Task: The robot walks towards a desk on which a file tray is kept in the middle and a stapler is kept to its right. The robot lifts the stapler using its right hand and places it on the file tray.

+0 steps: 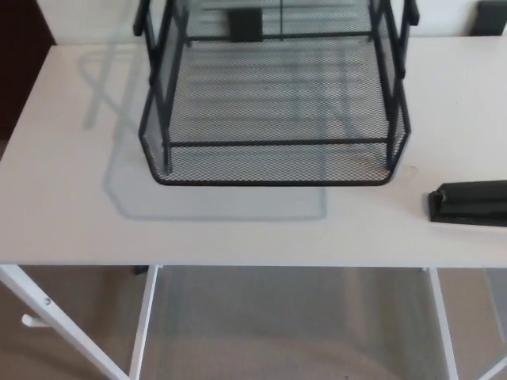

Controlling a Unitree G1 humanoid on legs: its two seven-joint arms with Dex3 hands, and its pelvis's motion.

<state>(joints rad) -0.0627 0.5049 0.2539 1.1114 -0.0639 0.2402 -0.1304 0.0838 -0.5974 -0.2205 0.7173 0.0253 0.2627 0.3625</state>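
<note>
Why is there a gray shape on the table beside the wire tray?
Head view: that gray shape is the shadow of the file tray, cast left and toward me on the white desk, so light likely comes from the right; the view is slightly soft.

**Surroundings at a glance**

A black block (489,17) shows at the far right corner of the desk (71,198). Below the near edge, white frame legs (144,317) stand on beige carpet (293,324). A dark brown surface (20,55) lies beyond the far left corner.
</note>
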